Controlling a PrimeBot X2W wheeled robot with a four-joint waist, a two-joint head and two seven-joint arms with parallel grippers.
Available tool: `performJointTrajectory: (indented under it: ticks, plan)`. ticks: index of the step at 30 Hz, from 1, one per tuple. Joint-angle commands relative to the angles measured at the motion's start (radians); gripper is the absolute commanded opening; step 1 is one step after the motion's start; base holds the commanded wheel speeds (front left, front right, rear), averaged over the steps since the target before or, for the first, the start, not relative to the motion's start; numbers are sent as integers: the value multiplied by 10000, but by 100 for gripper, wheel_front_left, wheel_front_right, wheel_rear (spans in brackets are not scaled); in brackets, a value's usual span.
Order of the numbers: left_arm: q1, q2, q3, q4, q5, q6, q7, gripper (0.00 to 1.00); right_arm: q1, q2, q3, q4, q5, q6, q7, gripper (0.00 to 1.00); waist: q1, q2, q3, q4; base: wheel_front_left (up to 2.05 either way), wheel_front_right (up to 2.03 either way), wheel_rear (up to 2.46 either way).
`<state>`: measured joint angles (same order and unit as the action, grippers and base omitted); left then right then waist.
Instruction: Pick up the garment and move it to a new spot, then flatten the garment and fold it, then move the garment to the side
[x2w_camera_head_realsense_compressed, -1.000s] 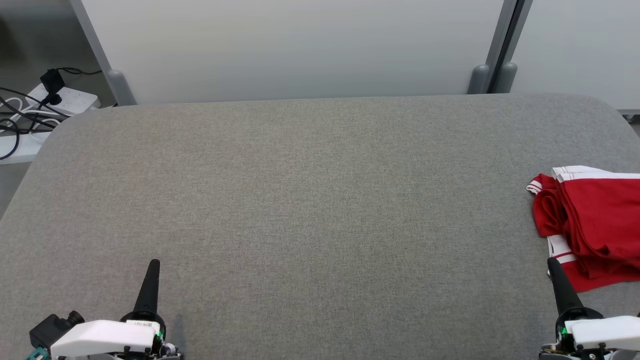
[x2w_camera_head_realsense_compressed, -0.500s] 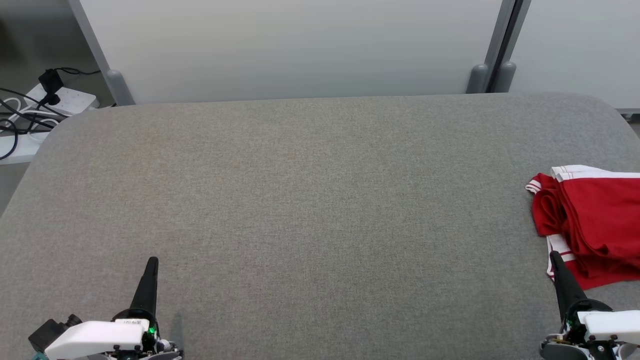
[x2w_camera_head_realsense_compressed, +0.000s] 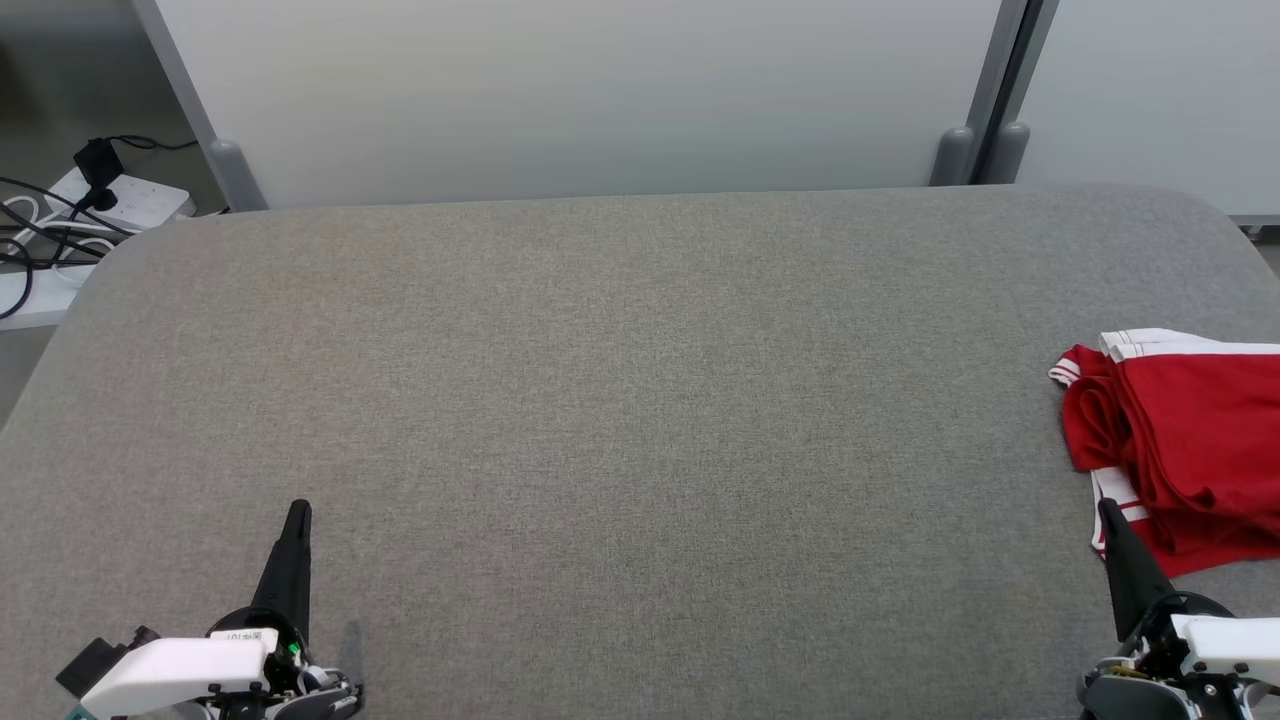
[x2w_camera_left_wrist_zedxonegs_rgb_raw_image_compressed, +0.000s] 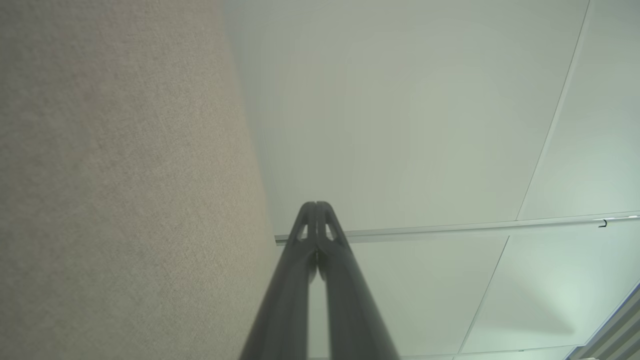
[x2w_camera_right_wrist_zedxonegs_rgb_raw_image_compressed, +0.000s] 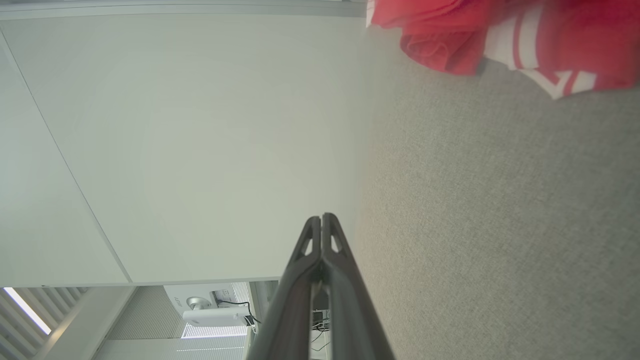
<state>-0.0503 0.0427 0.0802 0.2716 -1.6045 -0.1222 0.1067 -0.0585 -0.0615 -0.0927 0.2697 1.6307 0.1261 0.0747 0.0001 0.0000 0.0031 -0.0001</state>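
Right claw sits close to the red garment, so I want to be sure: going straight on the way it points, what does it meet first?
Probably the white partition behind the table; the shut right claw aims just past the red garment, though depth is unclear.

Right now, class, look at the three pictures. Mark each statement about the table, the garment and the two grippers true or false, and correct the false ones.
1. The red garment lies near the right edge of the grey table. True.
2. The left gripper holds the garment. False: it is shut on nothing, over the table's left side, far from the garment.
3. The right gripper is open. False: its fingers are pressed together.
4. The garment has white stripes. True.
5. The power strip lies on the table. False: it sits off the table, beyond its far left corner.
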Motion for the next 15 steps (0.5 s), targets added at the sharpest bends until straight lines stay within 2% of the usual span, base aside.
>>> performJointTrajectory:
  ticks: [1, 15]
  plan:
    - [-578, 76, 339, -262, -39, -84, 68, 0, -463, -142, 141, -270, 72, 46, 103, 0, 0, 0, 0, 1, 0, 0, 0]
    - [-578, 76, 338, -263, -39, -84, 67, 0, -467, -102, 85, -266, 25, 46, 148, 0, 0, 0, 0, 1, 0, 0, 0]
